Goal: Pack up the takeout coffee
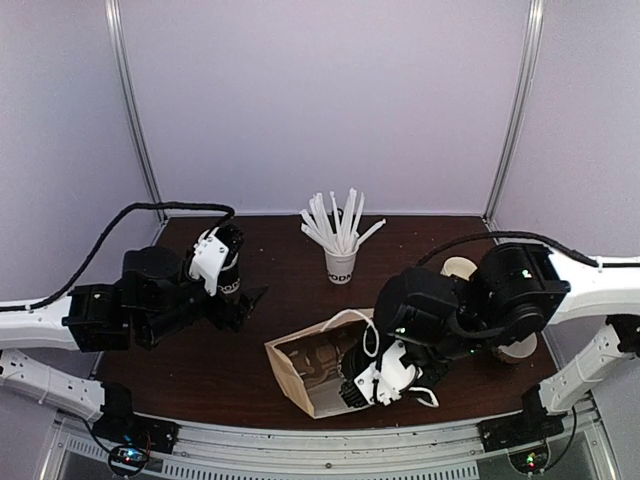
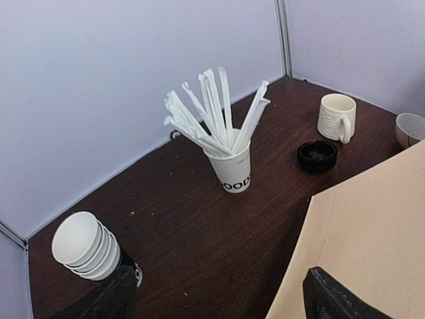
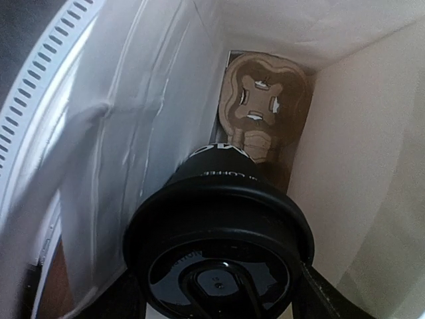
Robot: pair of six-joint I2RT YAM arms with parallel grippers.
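The takeout coffee (image 3: 219,219), a black cup with white lettering and a round black lid, lies inside the brown paper bag (image 1: 300,375), which stands upright at the table's front. My right gripper (image 3: 219,296) reaches into the bag's mouth, one finger on each side of the lid, shut on the cup. From above, the right gripper (image 1: 375,385) sits at the bag opening and mostly hides the cup. My left gripper (image 2: 219,306) stands open and empty over bare table. Its left finger is beside a stack of lidless cups (image 2: 86,246), and its right finger is over the bag (image 2: 372,232).
A white cup full of white sticks (image 1: 340,262) stands mid-table. A cream mug (image 2: 337,116), a loose black lid (image 2: 317,155) and a grey bowl (image 2: 412,128) sit at the back right. A brown moulded cardboard insert (image 3: 262,106) lies deep in the bag.
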